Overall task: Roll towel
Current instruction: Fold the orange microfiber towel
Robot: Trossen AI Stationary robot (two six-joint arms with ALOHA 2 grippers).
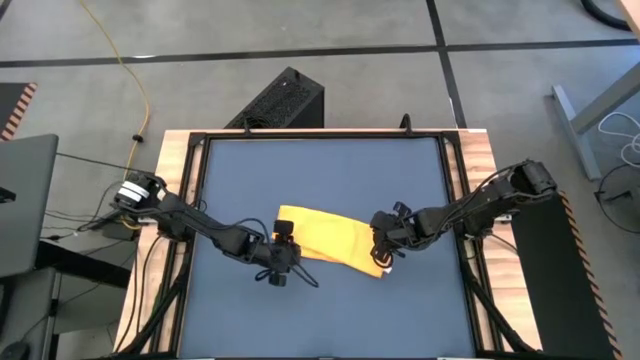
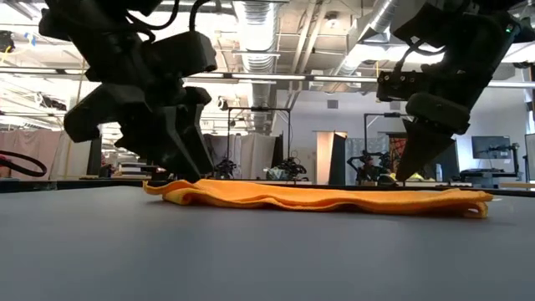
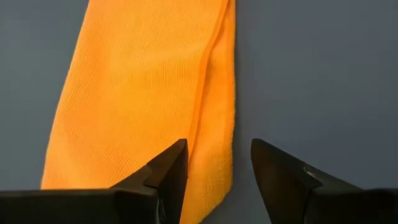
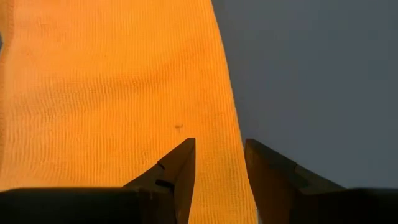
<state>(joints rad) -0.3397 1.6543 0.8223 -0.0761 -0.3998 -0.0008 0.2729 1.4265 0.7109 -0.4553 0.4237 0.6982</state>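
The yellow towel [image 1: 325,238] lies folded into a long flat strip on the middle of the dark blue tabletop, several layers showing in the low view [image 2: 318,199]. My left gripper [image 1: 284,243] is open and low at the strip's left end. In its wrist view [image 3: 217,149] one finger stands over the towel [image 3: 137,93] and the other over bare table. My right gripper [image 1: 382,245] is open and low at the strip's right end. In its wrist view [image 4: 219,146] it likewise straddles a long edge of the towel [image 4: 112,81]. My left gripper points down with its open fingers either side of the towel's long edge [image 3: 233,124], near the strip's left end; I cannot tell whether the tips touch the cloth. My right gripper points down astride the long edge [image 4: 233,137] near the right end; touch cannot be told either.
Bare blue tabletop [image 1: 320,170] lies on all sides of the towel. A black frame [image 1: 465,170] borders the table. A black box [image 1: 285,98] stands on the floor beyond the far edge.
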